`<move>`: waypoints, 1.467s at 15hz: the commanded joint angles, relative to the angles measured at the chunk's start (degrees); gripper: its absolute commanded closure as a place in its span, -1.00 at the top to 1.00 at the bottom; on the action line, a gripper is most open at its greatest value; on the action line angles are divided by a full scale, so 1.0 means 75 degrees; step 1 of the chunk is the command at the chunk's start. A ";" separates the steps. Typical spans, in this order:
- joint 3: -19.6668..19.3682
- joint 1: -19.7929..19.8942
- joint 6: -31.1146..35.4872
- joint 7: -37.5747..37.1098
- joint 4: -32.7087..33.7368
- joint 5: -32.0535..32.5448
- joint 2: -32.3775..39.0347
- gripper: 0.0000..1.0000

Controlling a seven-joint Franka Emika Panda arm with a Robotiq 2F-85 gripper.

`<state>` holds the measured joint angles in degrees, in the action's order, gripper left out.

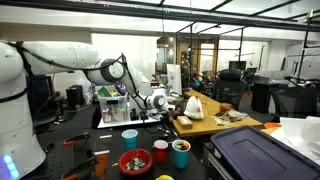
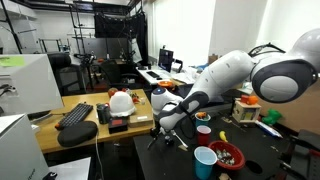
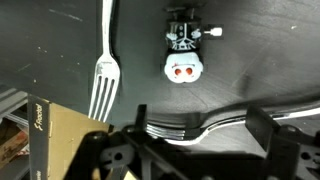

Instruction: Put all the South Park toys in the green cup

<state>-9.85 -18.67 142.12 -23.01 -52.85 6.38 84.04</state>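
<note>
Lab clutter, dark frames and shelving filled the background in both exterior views, and the work went on over a black table (image 1: 95, 136). A wooden desk (image 1: 206, 126) stood against the table's far side, and a dark plastic tote (image 1: 262, 153) sat at the near corner. The white Franka arm (image 1: 70, 57) reached across to the far side of the table, its gripper (image 1: 157, 101) held low over the surface, well apart from the cups.

Nearer that camera stood a red bowl (image 1: 134, 162) of small bits (too small to name), a light-blue cup (image 1: 130, 137), a red cup (image 1: 160, 152) and, just beside the red one, the green cup (image 1: 181, 152): a plain teal tumbler, upright, a little taller than its red neighbour.

From the wrist, a cardboard box corner (image 3: 48, 140) showed at the lower left. One metal fork (image 3: 103, 62) lay lengthwise beside the toy without touching it. A second fork (image 3: 205, 127) lay crosswise, between the toy and the gripper (image 3: 197, 135), whose jaws were spread wide and held nothing. The South Park toy (image 3: 182, 52) lay flat on the table beyond that fork: a small figure with a dark body and a round white head bearing two orange spots.
</note>
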 commanded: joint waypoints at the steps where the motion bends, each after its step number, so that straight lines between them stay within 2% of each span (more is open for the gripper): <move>1: -0.0202 -0.0141 -0.0638 -0.0687 0.0195 0.0079 0.0000 1.00; 8: -0.0039 -0.0059 -0.1353 -0.1061 0.0271 0.0032 0.0000 1.00; 9: 0.0028 -0.0031 -0.1374 -0.0997 0.0280 0.0022 0.0000 0.95; 10: 0.0074 -0.0014 -0.1369 -0.0938 0.0286 0.0021 0.0000 0.47; 12: 0.0149 0.0003 -0.1399 -0.0893 0.0307 0.0000 0.0000 0.37; 19: 0.0286 0.0035 -0.1430 -0.0842 0.0327 -0.0043 0.0000 -0.72; 22: 0.0341 0.0052 -0.1478 -0.0817 0.0347 -0.0060 0.0000 -0.75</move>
<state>-8.18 -18.81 133.52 -29.54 -51.72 6.33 84.04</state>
